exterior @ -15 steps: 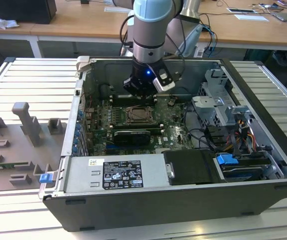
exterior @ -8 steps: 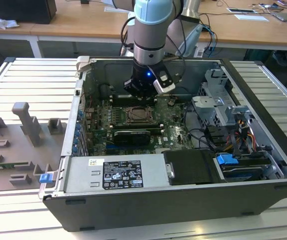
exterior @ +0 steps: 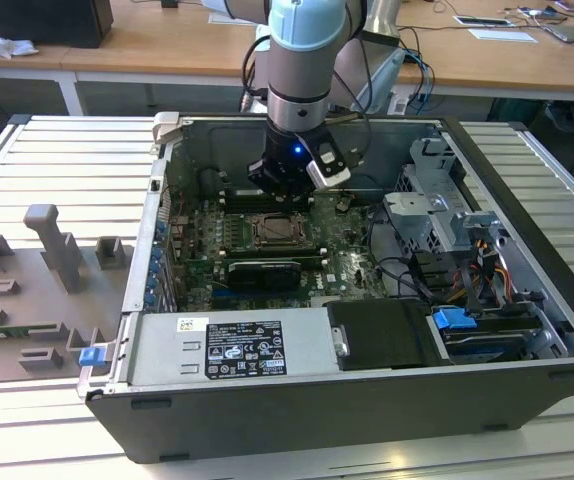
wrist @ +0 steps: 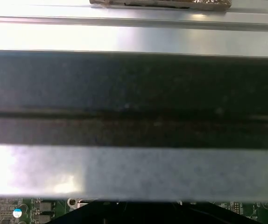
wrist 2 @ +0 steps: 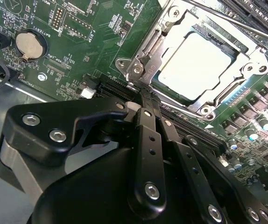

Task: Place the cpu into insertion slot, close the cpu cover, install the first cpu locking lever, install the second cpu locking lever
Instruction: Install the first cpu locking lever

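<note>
The exterior view shows the arm reaching down into the open computer case (exterior: pixel 527 200), with the gripper (exterior: pixel 285 188) low over the motherboard (exterior: pixel 352 262) just beside the insertion slot (exterior: pixel 279 231). The second wrist view adds the close detail. The cpu (wrist 2: pixel 194 65) lies flat in the slot, pale top up. It is square, with no long axis, and its edges run parallel to the frame around it. The cpu cover (wrist 2: pixel 155 58) lies down over its rim. The gripper (wrist 2: pixel 136 106) looks clenched on nothing, its tip near a socket corner. The first wrist view shows the bright and dark case wall (wrist: pixel 134 93).
</note>
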Controlling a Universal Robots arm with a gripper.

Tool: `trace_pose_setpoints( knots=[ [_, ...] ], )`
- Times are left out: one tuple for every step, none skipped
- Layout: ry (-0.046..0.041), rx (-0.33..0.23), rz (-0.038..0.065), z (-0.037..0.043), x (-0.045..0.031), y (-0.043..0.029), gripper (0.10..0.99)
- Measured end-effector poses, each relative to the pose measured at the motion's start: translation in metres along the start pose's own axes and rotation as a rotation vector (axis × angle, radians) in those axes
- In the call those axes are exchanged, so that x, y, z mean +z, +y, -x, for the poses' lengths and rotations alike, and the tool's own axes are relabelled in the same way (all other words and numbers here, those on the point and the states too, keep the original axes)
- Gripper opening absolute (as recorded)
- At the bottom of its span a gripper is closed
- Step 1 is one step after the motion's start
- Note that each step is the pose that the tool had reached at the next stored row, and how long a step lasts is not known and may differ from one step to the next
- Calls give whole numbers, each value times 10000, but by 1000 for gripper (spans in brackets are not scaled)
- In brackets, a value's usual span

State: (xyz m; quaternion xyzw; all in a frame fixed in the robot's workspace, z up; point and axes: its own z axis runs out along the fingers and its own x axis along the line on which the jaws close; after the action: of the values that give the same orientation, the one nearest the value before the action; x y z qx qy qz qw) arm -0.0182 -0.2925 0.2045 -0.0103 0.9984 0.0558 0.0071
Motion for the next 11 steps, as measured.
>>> trace_pose_setpoints(
  knots=[
    [-1, 2, -5, 0, 1, 0, 106],
    [-1, 3, -12, 1, 3, 0, 106],
    [0, 4, -23, 1, 4, 0, 106],
    [0, 6, -38, 1, 5, -1, 106],
    [1, 9, -52, 1, 7, -1, 106],
    [1, 11, -65, 1, 9, -1, 106],
    [1, 13, -91, 2, 11, -2, 106],
    [1, 14, -92, 2, 11, -2, 106],
    [1, 14, -93, 2, 9, -1, 106],
    [1, 15, -92, 1, 3, -1, 106],
    [-1, 15, -89, 2, 0, 0, 106]
  ],
)
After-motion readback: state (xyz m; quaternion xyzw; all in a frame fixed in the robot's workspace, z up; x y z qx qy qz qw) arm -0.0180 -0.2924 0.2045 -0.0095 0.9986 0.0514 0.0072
